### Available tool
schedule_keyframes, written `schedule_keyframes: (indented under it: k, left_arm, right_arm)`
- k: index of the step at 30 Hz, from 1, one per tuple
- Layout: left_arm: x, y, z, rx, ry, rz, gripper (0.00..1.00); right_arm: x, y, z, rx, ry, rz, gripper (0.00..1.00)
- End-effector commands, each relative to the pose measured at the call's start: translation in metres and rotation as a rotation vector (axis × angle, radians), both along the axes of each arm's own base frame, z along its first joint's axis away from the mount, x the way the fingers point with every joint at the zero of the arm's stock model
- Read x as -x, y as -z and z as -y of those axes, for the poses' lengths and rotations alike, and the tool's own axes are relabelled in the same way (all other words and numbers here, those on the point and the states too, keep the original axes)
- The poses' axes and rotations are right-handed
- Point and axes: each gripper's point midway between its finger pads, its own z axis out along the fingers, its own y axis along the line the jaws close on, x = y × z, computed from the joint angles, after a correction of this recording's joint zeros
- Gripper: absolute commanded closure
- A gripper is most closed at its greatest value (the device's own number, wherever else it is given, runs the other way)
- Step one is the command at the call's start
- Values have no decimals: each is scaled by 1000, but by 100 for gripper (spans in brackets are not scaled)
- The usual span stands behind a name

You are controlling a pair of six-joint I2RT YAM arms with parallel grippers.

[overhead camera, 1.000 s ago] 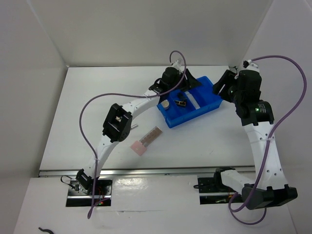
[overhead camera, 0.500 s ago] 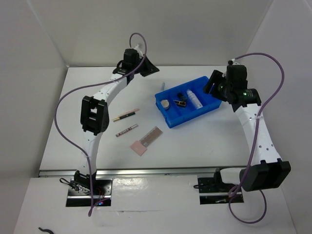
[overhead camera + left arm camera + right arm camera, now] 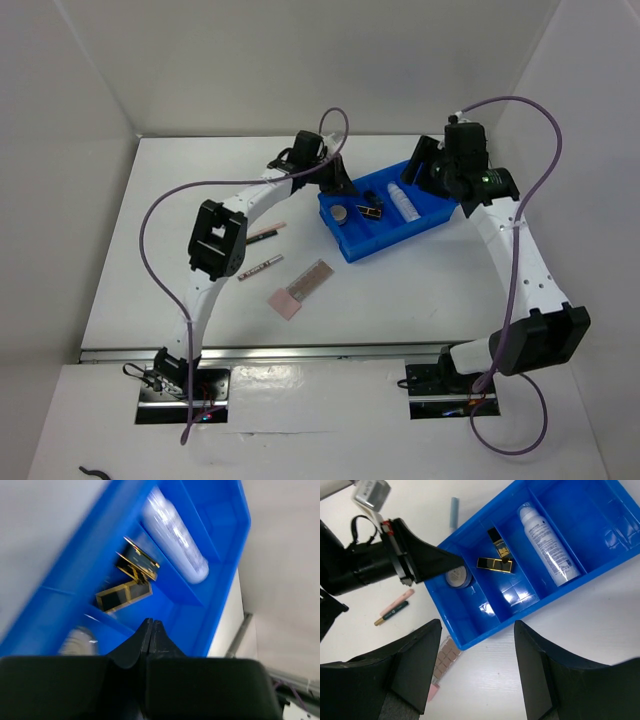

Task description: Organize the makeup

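- Left hand (image 3: 150, 626) is pressed together and pinching nothing, its nose over the left end of the blue tray (image 3: 400, 238). It looks like an empty pass.
- The tray is sorted by kind: round compact (image 3: 458, 576) in the end compartment, black-gold lipsticks (image 3: 495, 564) next, white bottle (image 3: 547, 542) beyond.
- Waiting on the counter, left of the tray, are a pink pencil (image 3: 266, 231), a darker pencil (image 3: 260, 267) and the pink palette (image 3: 300, 289).
- Right hand (image 3: 476, 630) is spread and empty above the tray, seemingly on standby.
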Motion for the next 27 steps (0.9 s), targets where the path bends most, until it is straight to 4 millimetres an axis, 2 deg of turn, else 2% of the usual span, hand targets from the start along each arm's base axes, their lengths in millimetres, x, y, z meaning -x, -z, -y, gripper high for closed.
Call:
schedule_keyframes:
  k: [1,5,7,8,9,12,13,15,18,19,20,21,23,25,26,27]
  left_arm:
    - [15,-15,2,11,81,42,100]
    - [20,-17,3,18,118,47,100]
    - [18,-34,-1,37,121,97,100]
    - [8,-53,-16,44,82,141,100]
    - [6,-53,-23,44,57,138,100]
    - [-19,-68,-55,33,-61,172,100]
    - [-25,-67,-62,25,-85,175,100]
    - [-39,-59,-81,17,-126,145,100]
    - [-56,-37,-94,7,-158,108,100]
    - [-57,-36,-96,19,-142,92,100]
    - [-59,-16,-94,14,-131,54,100]
    - [-59,-9,-92,13,-122,34,100]
    - [-54,-3,-89,29,-90,7,100]
    - [-43,0,-76,40,-51,1,100]
    - [-36,9,-71,41,-34,-14,100]
    - [-26,4,-60,44,3,-3,100]
  right_arm:
    - [-13,-20,-9,-5,2,68,32]
    - [-20,-18,-18,-4,-17,64,32]
    - [-23,-17,-19,-4,-17,63,32]
    - [-24,-13,-22,3,-20,54,32]
    - [-25,-18,-22,1,-20,64,32]
    - [-30,-13,-23,3,-20,52,32]
    - [-31,-15,-24,1,-20,61,32]
    - [-32,-10,-28,4,-29,49,32]
    - [-34,-11,-30,-2,-37,49,32]
    - [-37,-11,-31,-2,-37,49,32]
    - [-37,-11,-31,-2,-37,49,32]
    - [-39,-8,-31,0,-37,41,32]
    - [-40,-9,-31,-2,-37,49,32]
    - [-42,-5,-32,1,-37,39,32]
    - [-41,-5,-36,0,-46,39,32]
    - [-41,-5,-36,0,-46,39,32]
